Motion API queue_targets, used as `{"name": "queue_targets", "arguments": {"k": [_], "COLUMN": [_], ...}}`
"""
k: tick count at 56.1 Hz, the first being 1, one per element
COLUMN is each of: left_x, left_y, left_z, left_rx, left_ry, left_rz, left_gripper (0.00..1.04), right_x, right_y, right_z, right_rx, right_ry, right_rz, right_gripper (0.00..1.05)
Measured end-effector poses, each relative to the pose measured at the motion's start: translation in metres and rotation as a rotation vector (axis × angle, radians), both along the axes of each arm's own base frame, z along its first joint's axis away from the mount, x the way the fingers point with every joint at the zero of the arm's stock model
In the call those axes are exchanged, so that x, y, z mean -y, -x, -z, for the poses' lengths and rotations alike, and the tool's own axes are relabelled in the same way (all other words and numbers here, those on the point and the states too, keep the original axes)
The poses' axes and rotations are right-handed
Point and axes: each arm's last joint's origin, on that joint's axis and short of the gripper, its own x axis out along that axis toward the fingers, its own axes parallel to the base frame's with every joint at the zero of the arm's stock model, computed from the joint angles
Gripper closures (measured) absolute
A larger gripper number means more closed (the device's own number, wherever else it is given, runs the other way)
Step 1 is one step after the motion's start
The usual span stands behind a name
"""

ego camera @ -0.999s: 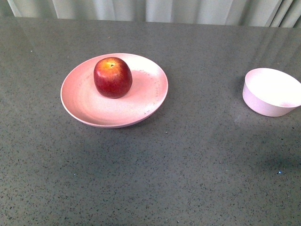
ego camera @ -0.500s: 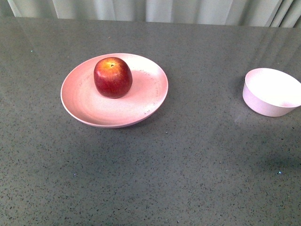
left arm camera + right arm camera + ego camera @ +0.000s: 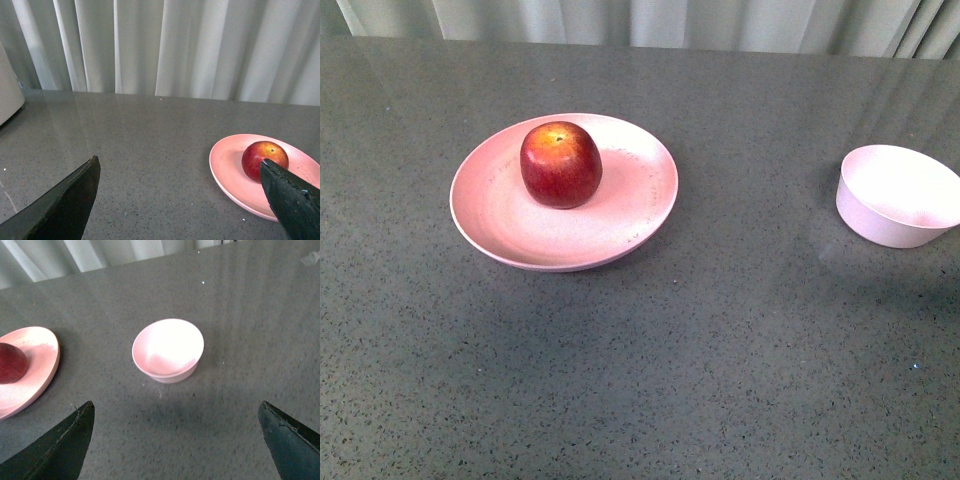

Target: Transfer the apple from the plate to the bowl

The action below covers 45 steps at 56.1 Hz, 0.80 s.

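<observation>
Sitting on the plate (image 3: 510, 220), the apple (image 3: 560, 164) awaits grasping, the bowl (image 3: 900, 195) well apart. Left pincer (image 3: 179, 161) and right pincer (image 3: 175, 404) gape empty; the left likely must straddle the apple next.

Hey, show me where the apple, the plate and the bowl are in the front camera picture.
apple (image 3: 560, 165), front view, middle of its red side.
plate (image 3: 505, 215), front view, bare inner surface beside the apple.
bowl (image 3: 868, 222), front view, outer wall below the rim.
</observation>
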Motion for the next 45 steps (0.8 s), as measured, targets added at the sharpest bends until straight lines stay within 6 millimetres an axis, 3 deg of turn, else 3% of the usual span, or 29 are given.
{"name": "queue_targets", "arguments": {"k": [9,14,22,45], "left_x": [0.0,0.0,0.0,0.0], "left_y": [0.0,0.0,0.0,0.0], "left_z": [0.0,0.0,0.0,0.0], "left_rx": [0.0,0.0,0.0,0.0], "left_ry": [0.0,0.0,0.0,0.0], "left_rz": [0.0,0.0,0.0,0.0], "left_gripper": [0.09,0.09,0.09,0.09], "right_x": [0.024,0.037,0.048,0.053], "right_y": [-0.063,-0.099,-0.138,-0.187], "right_z": [0.0,0.013,0.039,0.078], "right_rx": [-0.081,-0.174,-0.284,-0.396], "right_ry": [0.079,0.093,0.078,0.045], "right_rz": [-0.026,-0.022,-0.032,-0.036], "right_gripper": [0.09,0.09,0.09,0.09]}}
